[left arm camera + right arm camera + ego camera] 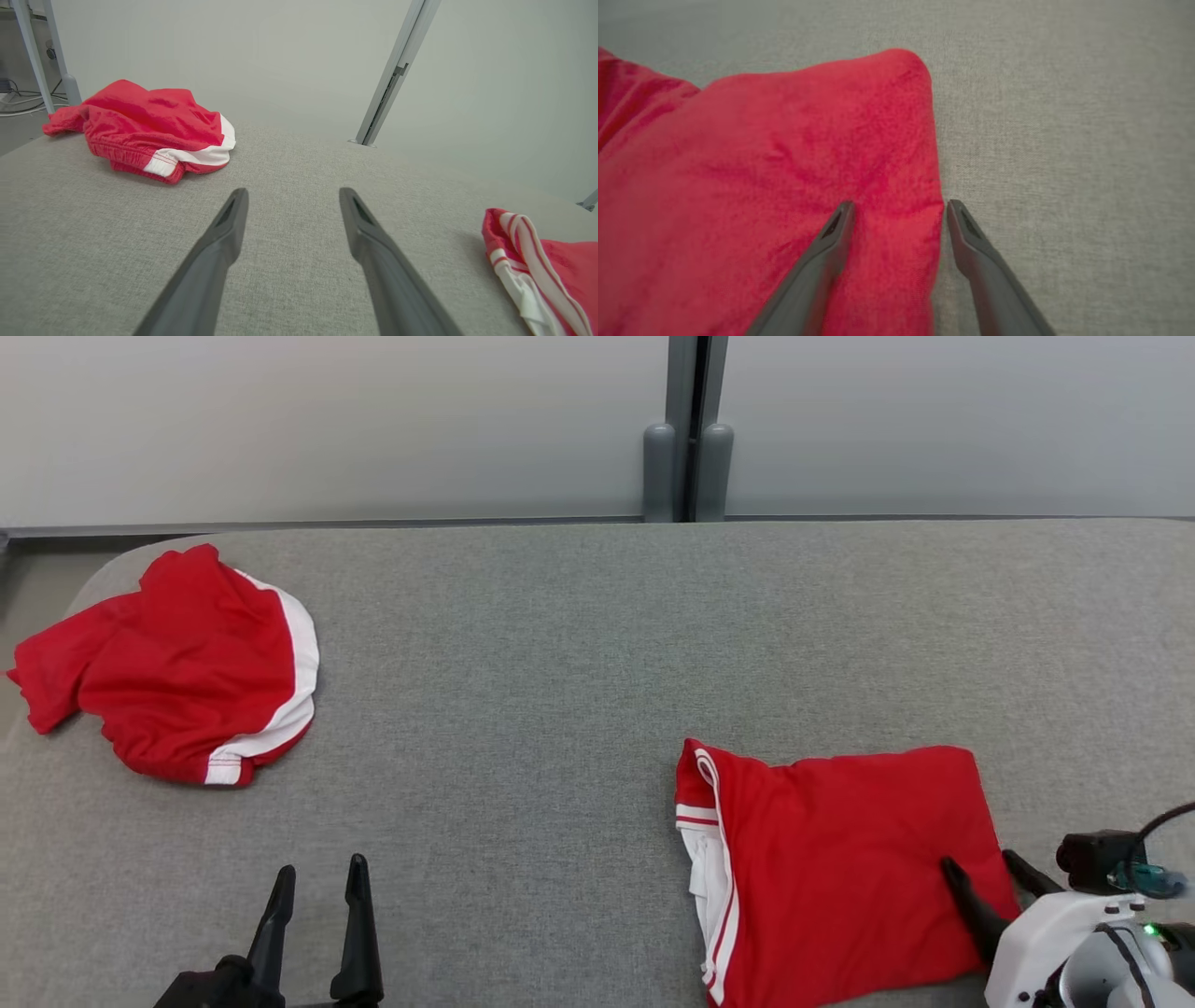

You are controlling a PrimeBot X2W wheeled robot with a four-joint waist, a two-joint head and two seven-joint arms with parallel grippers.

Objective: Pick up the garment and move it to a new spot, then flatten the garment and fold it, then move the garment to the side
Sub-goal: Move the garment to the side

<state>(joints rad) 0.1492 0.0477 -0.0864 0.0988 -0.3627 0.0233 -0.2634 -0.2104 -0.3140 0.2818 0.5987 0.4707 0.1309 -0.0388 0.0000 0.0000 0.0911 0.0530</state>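
Note:
A red garment [840, 859] with white stripes lies folded flat on the grey padded table [579, 663] at the lower right. My right gripper [978, 861] is open at its right edge. In the right wrist view one finger rests on the red cloth [784, 163] and the other on the bare table, so the right gripper [901, 204] straddles the edge without pinching it. My left gripper [320, 865] is open at the lower left, over bare table with nothing between its fingers [293, 191]. The folded garment's striped end [551, 270] shows to its right.
A second red garment [177, 663] with a white band lies crumpled at the table's far left corner [149, 121]. A pale wall with a grey post [688, 439] runs behind the table's far edge. Bare grey surface lies between the two garments.

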